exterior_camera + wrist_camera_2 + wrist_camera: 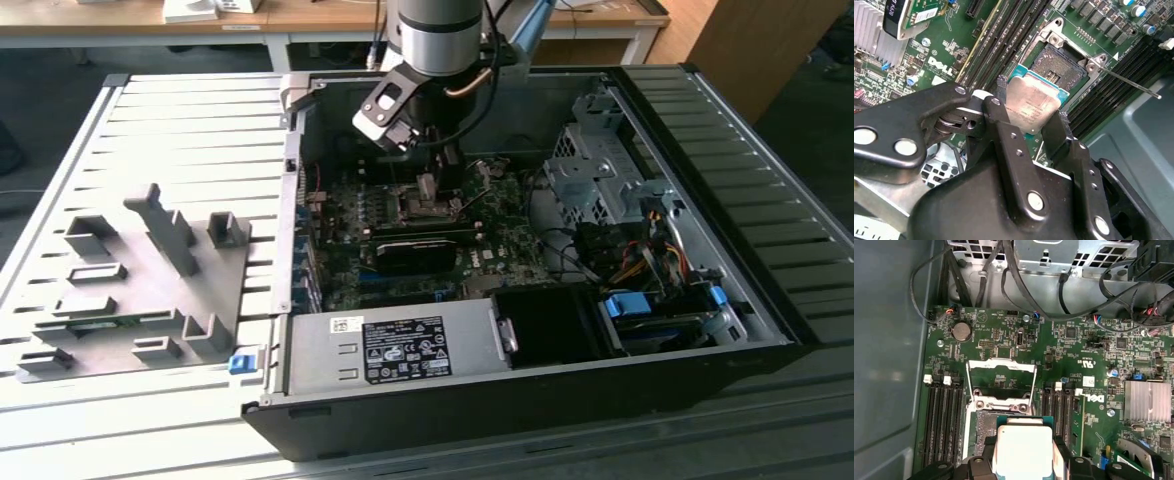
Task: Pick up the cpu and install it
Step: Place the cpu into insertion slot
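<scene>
The open case walls in the socket on every side, and the green board lies flat all round it. Dark memory slots run along two opposite flanks of the socket. The socket is uncovered. Its load plate is swung up at the socket's far edge from me, and the thin lever sticks out free beside it.

My gripper hangs low over the socket's near edge, clamped on the cpu. One finger presses on each of two opposite sides, and the metal top faces up. In both wrist views the cpu covers only the near part of the socket, with bare pins showing beyond it. I cannot tell from these angles whether its underside touches the socket frame; I judge it just above.

The risks I see:
- **Bent pins:** I hold the chip off-centre from the socket, so setting it down skewed or short could bend them.
- **Tipping:** my grip is only on thin edges, so a nudge against the frame could tip the chip.
- **Snagging:** my fingers pass close to the slots beside the socket and could catch them.
</scene>
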